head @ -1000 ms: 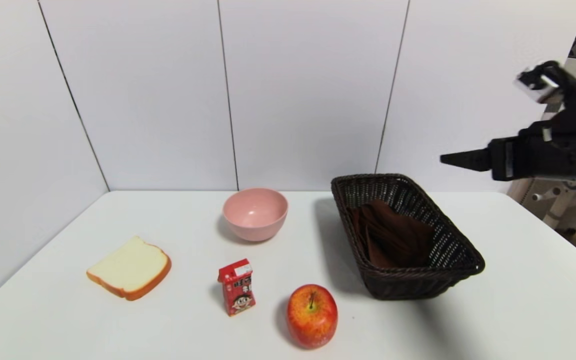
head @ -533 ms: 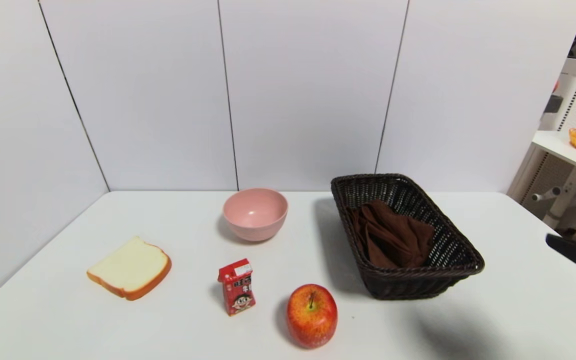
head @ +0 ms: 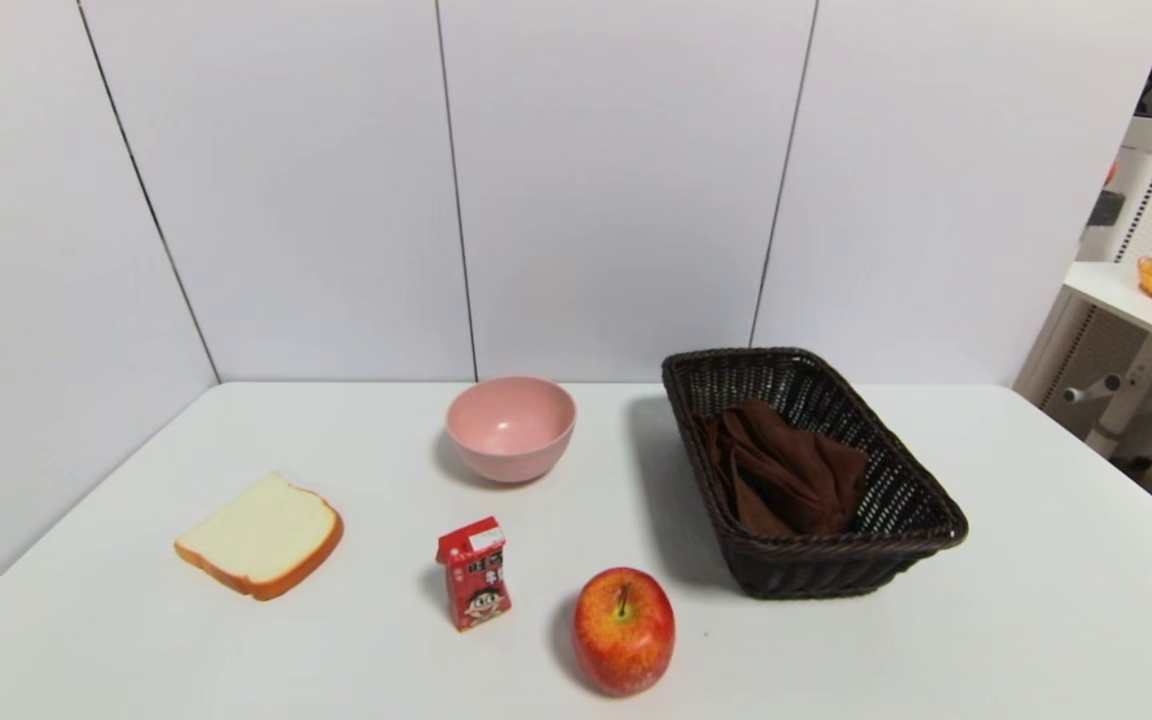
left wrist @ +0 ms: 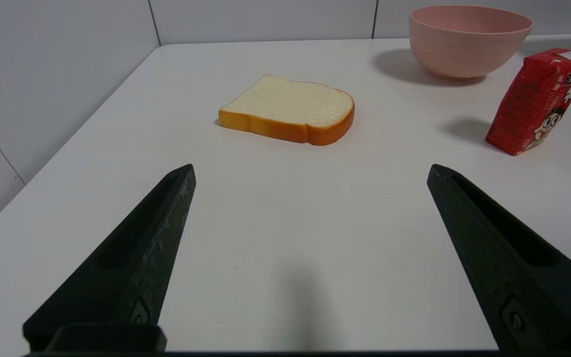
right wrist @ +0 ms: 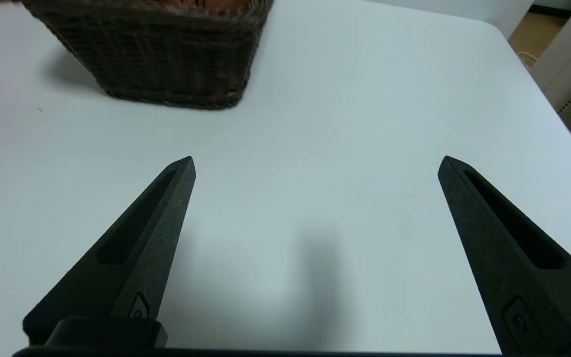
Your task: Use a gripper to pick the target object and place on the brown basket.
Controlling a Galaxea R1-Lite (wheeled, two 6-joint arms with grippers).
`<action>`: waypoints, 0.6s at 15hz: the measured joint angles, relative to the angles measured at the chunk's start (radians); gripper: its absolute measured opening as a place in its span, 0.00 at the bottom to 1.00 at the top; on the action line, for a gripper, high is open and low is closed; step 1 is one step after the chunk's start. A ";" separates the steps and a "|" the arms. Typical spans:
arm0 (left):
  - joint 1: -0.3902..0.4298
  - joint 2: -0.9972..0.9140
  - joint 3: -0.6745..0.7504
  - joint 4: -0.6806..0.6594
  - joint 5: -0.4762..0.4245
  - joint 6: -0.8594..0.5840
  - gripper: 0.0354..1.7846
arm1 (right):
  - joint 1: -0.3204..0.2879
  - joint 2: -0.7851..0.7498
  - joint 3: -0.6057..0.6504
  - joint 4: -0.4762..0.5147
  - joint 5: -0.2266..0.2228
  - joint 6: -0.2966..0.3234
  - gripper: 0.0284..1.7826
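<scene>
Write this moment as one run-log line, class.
towel: inside brown basket | left gripper: open, empty, above table | right gripper: open, empty, near basket | task: placed

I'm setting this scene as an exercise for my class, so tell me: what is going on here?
Nothing is being handled right now. The brown towel already lies crumpled inside the wicker basket on the white table. The right gripper hovers open and empty over bare table near the basket, and the left gripper hovers open on the other side, facing the bread slice. The pink bowl, red carton and apple sit untouched.
</scene>
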 joint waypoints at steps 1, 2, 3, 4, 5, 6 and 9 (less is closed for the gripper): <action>0.000 0.000 0.000 0.000 0.000 0.000 0.94 | -0.007 -0.039 0.020 0.006 -0.005 0.002 0.95; 0.000 0.000 0.000 0.000 0.000 0.000 0.94 | -0.015 -0.079 0.030 0.023 -0.003 0.004 0.95; 0.000 0.000 0.000 0.000 0.000 0.000 0.94 | -0.021 -0.120 0.034 0.044 0.000 0.004 0.95; 0.000 0.000 0.000 0.000 0.000 0.000 0.94 | -0.027 -0.164 0.036 0.066 0.001 0.004 0.95; 0.000 0.000 0.000 0.000 0.000 0.000 0.94 | -0.029 -0.210 0.036 0.076 0.003 0.005 0.95; 0.000 0.000 0.000 0.000 0.000 0.000 0.94 | -0.032 -0.244 0.037 0.072 0.001 0.008 0.95; 0.000 0.000 0.000 0.000 0.000 0.000 0.94 | -0.034 -0.295 0.039 0.074 -0.005 0.038 0.95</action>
